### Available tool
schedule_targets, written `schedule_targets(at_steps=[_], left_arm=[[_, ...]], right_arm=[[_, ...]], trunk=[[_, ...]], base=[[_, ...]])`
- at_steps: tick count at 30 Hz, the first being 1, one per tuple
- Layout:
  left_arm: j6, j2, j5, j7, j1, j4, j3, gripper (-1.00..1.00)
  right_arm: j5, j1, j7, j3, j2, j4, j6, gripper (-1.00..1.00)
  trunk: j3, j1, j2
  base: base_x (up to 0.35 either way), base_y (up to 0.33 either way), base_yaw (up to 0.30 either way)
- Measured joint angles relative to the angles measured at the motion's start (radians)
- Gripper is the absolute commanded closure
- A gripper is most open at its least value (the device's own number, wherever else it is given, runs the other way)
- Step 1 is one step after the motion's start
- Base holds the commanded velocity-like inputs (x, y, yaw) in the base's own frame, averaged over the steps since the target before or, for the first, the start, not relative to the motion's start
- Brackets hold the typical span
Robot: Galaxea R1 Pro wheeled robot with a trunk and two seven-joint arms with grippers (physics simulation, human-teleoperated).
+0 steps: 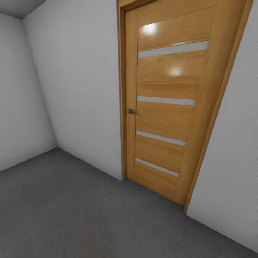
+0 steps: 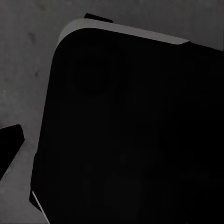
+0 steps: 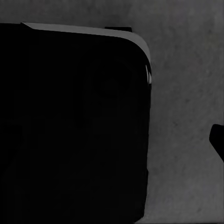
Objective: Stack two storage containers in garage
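Note:
The two storage containers are out of view. In the head view I face a corner of a bare room with a dark grey speckled concrete floor and plain white walls. In the left wrist view one dark fingertip of my left gripper pokes in over the concrete, beside my black base. One dark fingertip of my right gripper shows at the frame edge in the right wrist view, next to the same black base. Neither view shows how the jaws stand.
A closed wooden door with pale horizontal strips and a metal lever handle stands ahead on the right. White walls meet in a corner at the left. Open concrete floor stretches in front and to the left.

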Motion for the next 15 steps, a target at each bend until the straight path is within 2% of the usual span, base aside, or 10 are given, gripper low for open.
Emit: schedule_targets(at_steps=[8, 15], left_arm=[[0.007, 0.001, 0.001, 0.000, 0.000, 0.000, -0.002, -1.00], [0.010, 0.001, 0.002, 0.000, 0.000, 0.000, -0.003, -1.00]], right_arm=[[0.000, 0.000, 0.000, 0.000, 0.001, 0.000, 0.000, -1.00], [0.000, 0.000, 0.000, 0.000, 0.001, 0.000, 0.000, -1.00]], trunk=[[0.000, 0.000, 0.000], [0.000, 0.000, 0.000]], base=[[0.159, 0.333, -0.285], [0.245, 0.273, -0.285]])
